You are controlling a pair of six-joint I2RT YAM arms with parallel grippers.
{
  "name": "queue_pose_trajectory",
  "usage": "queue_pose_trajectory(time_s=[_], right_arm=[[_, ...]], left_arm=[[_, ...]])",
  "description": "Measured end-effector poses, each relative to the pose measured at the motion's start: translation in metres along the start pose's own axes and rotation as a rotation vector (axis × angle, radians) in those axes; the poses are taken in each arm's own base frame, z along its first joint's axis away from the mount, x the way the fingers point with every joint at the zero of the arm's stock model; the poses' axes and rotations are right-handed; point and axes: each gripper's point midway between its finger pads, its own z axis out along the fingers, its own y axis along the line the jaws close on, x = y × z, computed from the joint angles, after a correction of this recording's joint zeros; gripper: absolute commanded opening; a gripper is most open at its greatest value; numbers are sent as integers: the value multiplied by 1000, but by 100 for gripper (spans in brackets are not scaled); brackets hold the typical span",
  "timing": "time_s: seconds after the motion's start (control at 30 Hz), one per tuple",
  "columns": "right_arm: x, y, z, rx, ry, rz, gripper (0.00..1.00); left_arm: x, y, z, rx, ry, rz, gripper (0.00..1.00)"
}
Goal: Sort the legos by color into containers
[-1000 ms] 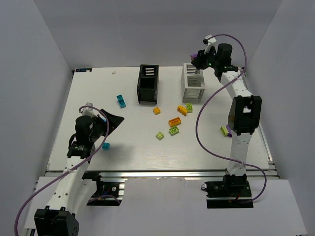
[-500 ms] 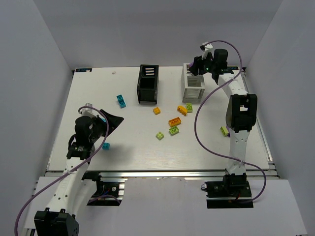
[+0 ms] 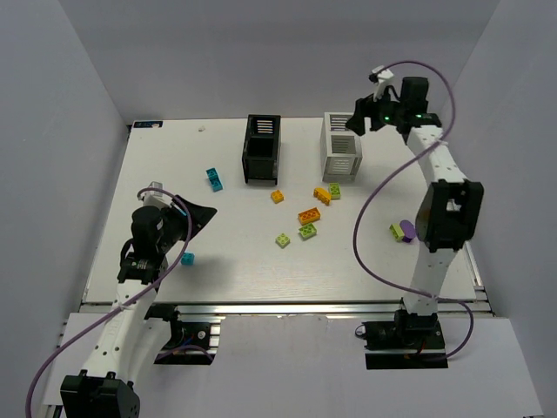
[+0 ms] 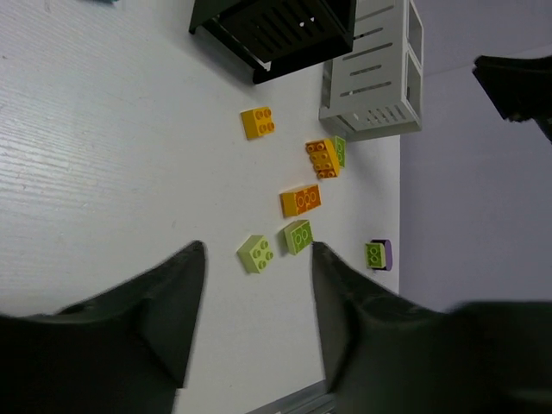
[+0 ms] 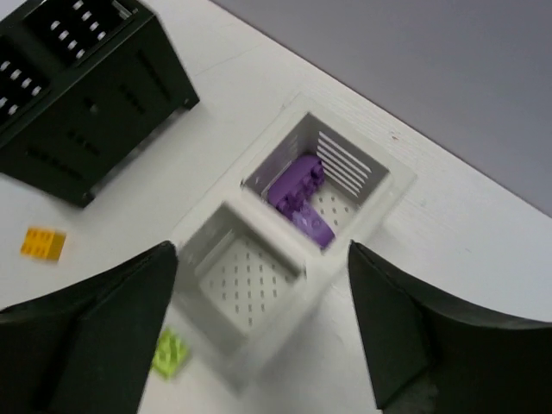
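Overhead, the right gripper (image 3: 356, 124) hangs above the white box (image 3: 342, 157), which stands by the far edge of the bench (image 3: 235, 261) toward the far right corner. Its fingers are spread wide and hold nothing. In the right wrist view, purple bricks (image 5: 298, 195) lie in the farther of the box's two compartments. The black box (image 3: 261, 148) stands just left of it, about midway along the far edge. The left gripper (image 3: 202, 212) sits near the left edge, its fingers also parted and empty. One cyan brick (image 3: 187, 259) lies close beside that arm, and another cyan brick (image 3: 214, 179) lies farther back. Orange bricks (image 3: 309, 214) and lime bricks (image 3: 284, 240) are scattered mid-bench in front of the boxes. A lime-and-purple piece (image 3: 399, 231) lies near the right edge.
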Motion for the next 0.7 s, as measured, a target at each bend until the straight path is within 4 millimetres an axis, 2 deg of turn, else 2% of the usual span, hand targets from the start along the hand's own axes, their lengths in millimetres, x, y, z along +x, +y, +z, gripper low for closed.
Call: queue_pose_trajectory(time_s=[0.03, 0.07, 0.1, 0.17, 0.23, 0.27, 0.3, 0.37, 0.4, 0.5, 0.53, 0.7], right_arm=[[-6, 4, -16, -8, 6, -19, 79], [-13, 7, -35, -9, 13, -40, 77], [-20, 10, -57, -10, 20, -66, 74], [-26, 12, -99, -4, 54, -186, 66], [-15, 18, -139, -13, 136, -285, 63], [-4, 20, -155, -25, 181, -340, 66], [12, 23, -173, -49, 236, -387, 74], [54, 28, -205, -105, 346, -448, 87], [79, 28, -220, -128, 405, -462, 89], [144, 26, -255, -187, 566, -470, 89], [160, 25, -262, -203, 606, -473, 90], [215, 35, -277, -248, 732, -501, 89]], left_arm=[[0, -1, 0, 5, -2, 3, 47], [-1, -3, 0, 14, -2, 1, 32], [-1, -4, 0, 23, -3, 7, 27], [0, -8, 1, 48, -1, 14, 23], [3, -8, 3, 66, 13, 16, 29], [5, -8, 5, 74, 24, 15, 35], [8, -7, 7, 79, 40, 12, 50], [14, -4, 13, 84, 69, 4, 62], [17, -2, 15, 84, 84, 1, 68], [24, 3, 21, 82, 121, -5, 70], [25, 3, 23, 84, 129, -3, 71], [25, -1, 25, 110, 136, 8, 71]])
